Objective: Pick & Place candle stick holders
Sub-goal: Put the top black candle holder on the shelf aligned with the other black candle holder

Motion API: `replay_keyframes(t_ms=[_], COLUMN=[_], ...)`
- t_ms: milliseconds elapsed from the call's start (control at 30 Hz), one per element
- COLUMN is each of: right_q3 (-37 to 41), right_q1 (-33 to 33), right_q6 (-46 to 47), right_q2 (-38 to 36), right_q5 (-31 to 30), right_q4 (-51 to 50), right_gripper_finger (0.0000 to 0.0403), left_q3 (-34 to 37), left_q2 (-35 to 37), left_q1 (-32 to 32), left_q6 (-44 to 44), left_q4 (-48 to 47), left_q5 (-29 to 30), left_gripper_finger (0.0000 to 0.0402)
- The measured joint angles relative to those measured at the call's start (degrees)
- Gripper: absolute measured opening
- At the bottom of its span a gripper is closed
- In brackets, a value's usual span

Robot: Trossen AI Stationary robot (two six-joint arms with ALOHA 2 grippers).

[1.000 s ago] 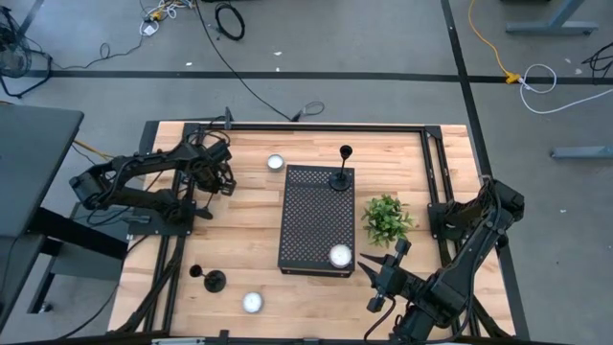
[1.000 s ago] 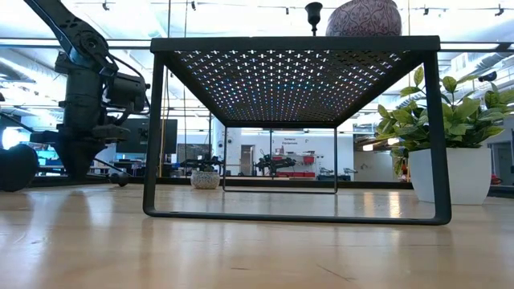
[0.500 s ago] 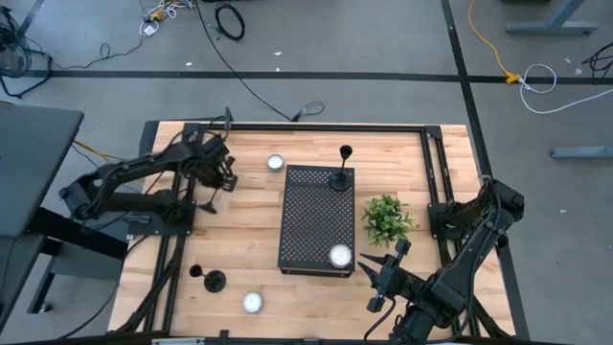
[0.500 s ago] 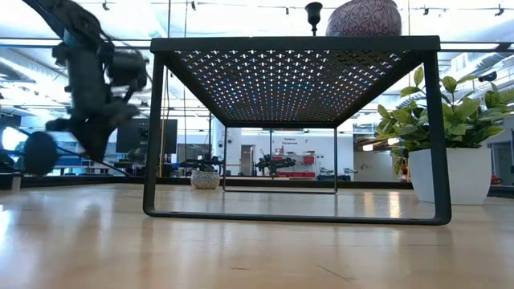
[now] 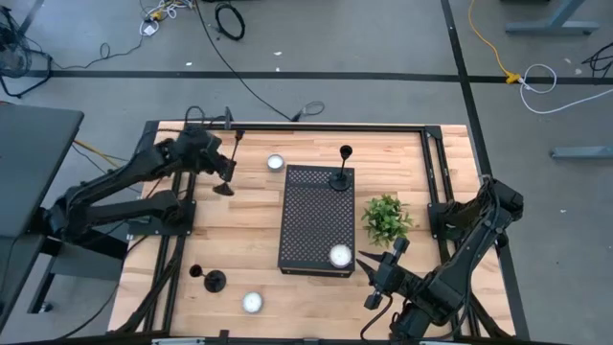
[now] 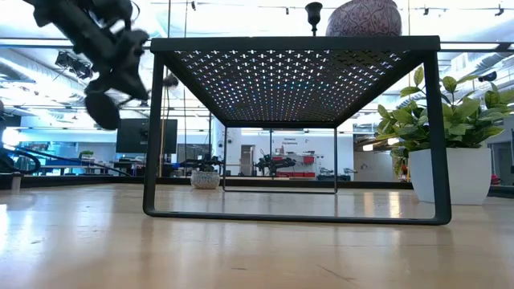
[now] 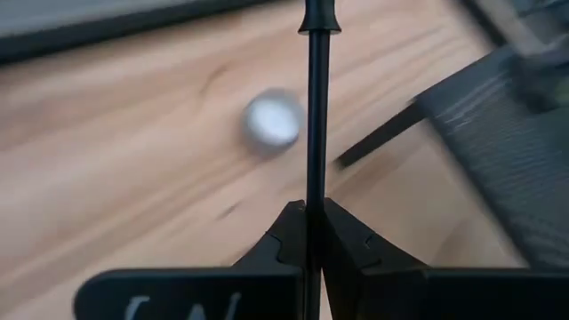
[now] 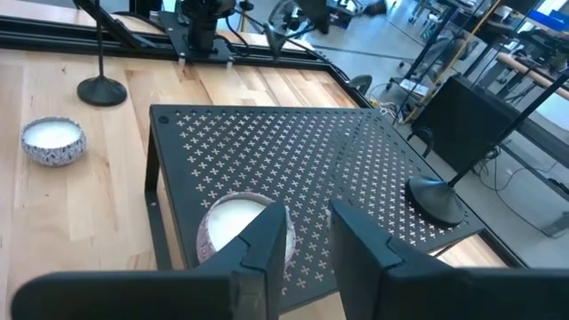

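left wrist view: left gripper [image 7: 311, 233] clamped on the stem of a candle stick holder [image 7: 315, 107], lifted over the table's far left beside the perforated stand [image 5: 316, 218]. transport step; next, lowering upright onto the table. right gripper [image 5: 381, 280] parked near the front, fingers slightly apart, empty.

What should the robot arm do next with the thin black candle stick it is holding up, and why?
Probably lower it upright onto the table beside the black perforated metal stand. The left gripper is shut on the matte-black candle stick holder, lifted off the wooden table. One holder already stands on the stand, and this one likely goes on the table.
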State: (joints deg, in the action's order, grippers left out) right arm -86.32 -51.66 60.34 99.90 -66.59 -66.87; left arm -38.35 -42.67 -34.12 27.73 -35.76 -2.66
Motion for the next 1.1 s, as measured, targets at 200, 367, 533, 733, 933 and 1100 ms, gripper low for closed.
replay_keyframes(t_ms=[200, 367, 533, 733, 933, 1100], right_q3=[0.0, 0.0, 0.0, 0.0, 0.0, 0.0], right_q1=[0.0, 0.0, 0.0, 0.0, 0.0, 0.0], right_q6=[0.0, 0.0, 0.0, 0.0, -1.1, -1.1], right_q2=[0.0, 0.0, 0.0, 0.0, 0.0, 0.0], right_q5=[0.0, 0.0, 0.0, 0.0, 0.0, 0.0], right_q4=[0.0, 0.0, 0.0, 0.0, 0.1, 0.1], right_gripper_finger=[0.0086, 0.0086, 0.0086, 0.0086, 0.0086, 0.0086], left_q3=[0.0, 0.0, 2.1, 8.5, 15.0, 17.4], left_q2=[4.0, 4.4, 4.4, 4.4, 4.3, 1.4], left_q1=[3.1, 6.4, 10.0, 13.8, 17.0, 19.2], left_q6=[-3.3, -7.5, -11.5, -14.0, -15.7, -19.5], left_q4=[8.7, 16.2, 27.4, 44.4, 58.5, 63.4], left_q5=[0.5, 3.6, 3.4, 1.9, 0.2, 2.0], left_gripper_finger=[0.0013, 0.0013, 0.0013, 0.0013, 0.0013, 0.0013])
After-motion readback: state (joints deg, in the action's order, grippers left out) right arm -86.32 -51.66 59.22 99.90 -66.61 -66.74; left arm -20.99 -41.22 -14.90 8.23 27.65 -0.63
